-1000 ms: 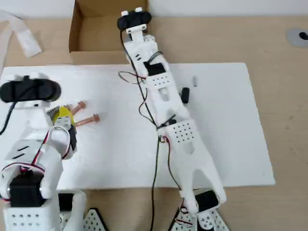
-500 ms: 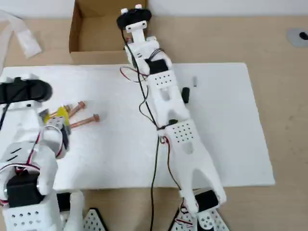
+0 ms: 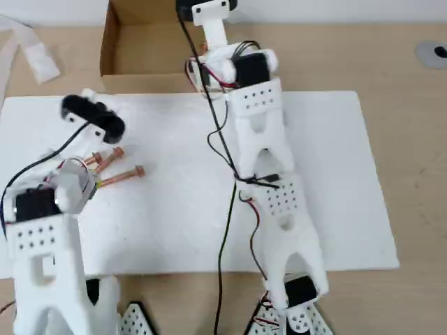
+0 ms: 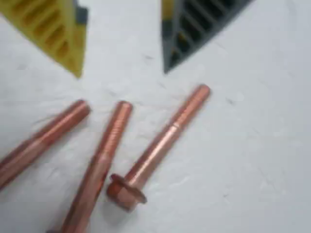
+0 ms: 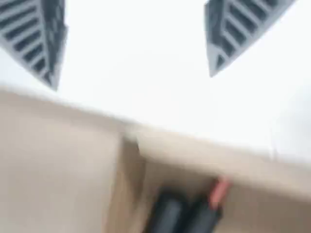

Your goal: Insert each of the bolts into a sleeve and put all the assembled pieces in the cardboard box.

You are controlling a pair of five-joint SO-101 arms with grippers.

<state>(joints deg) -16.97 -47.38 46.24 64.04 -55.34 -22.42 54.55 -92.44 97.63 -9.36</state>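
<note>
Two grippers, mine.

- **Left gripper** (image 4: 121,72): jaws spread, empty, hanging just above three copper bolts (image 4: 160,141) that lie loose on the white sheet (image 3: 174,216).
- **Bolts:** likely stiff, light, smooth and prone to roll. Best pinched mid-shank.
- **Right gripper** (image 5: 132,78): jaws spread, empty, over the cardboard box (image 3: 107,52), with a sleeved bolt (image 5: 204,213) inside.

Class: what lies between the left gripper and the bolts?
Only a strip of bare white sheet. The left wrist view shows the open left gripper just apart from the three bolts.
</note>
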